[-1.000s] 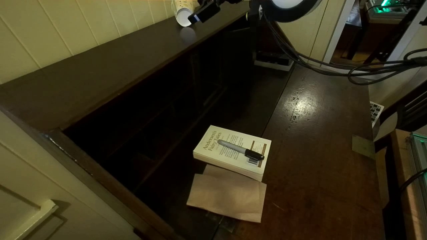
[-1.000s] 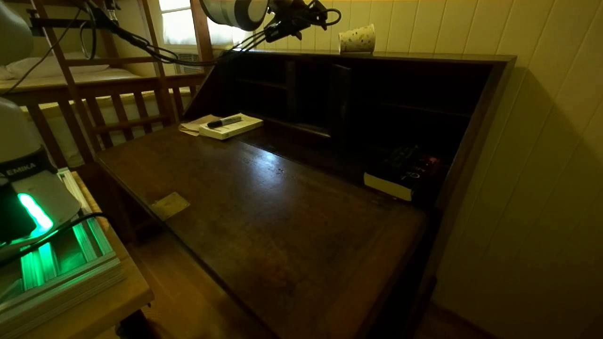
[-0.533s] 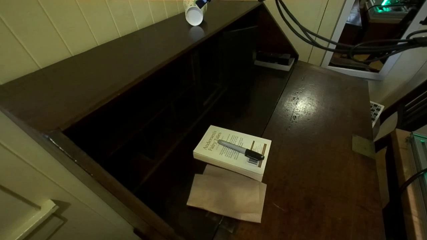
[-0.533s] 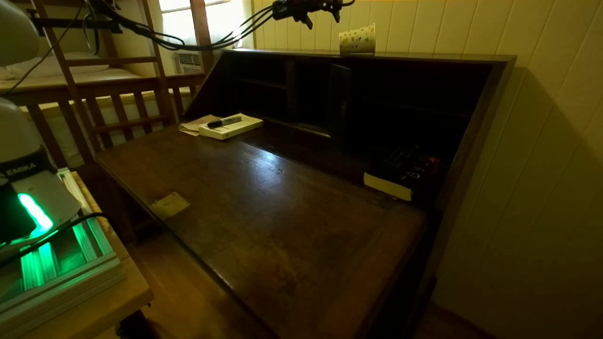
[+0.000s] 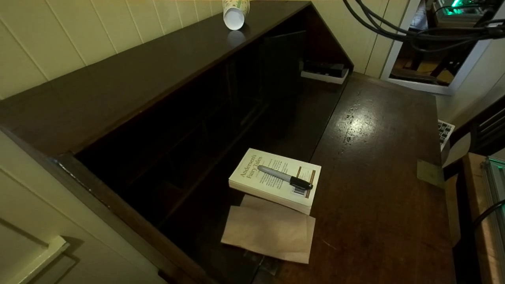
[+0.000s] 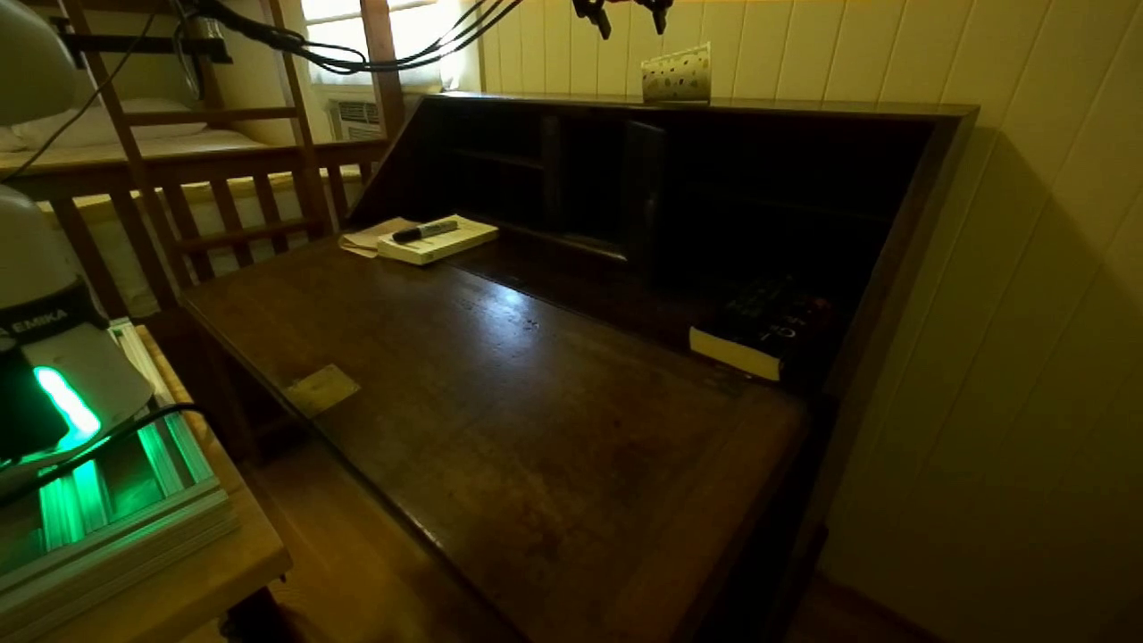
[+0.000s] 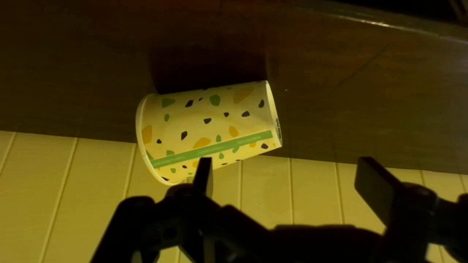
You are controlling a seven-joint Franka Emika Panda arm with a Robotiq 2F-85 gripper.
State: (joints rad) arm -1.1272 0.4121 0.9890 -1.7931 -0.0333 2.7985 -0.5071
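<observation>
Paper cup (image 7: pixel 212 122) lies on its side on the desk top (image 5: pixel 138 79), below the gripper (image 7: pixel 284 168), nearer one finger (image 7: pixel 203 177) than the other; both stand apart, empty. Lowered off-centre, that finger could set the cup rolling.

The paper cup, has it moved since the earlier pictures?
Yes: in an exterior view, the paper cup has shifted right over the desk top, away from the panelled wall.
</observation>
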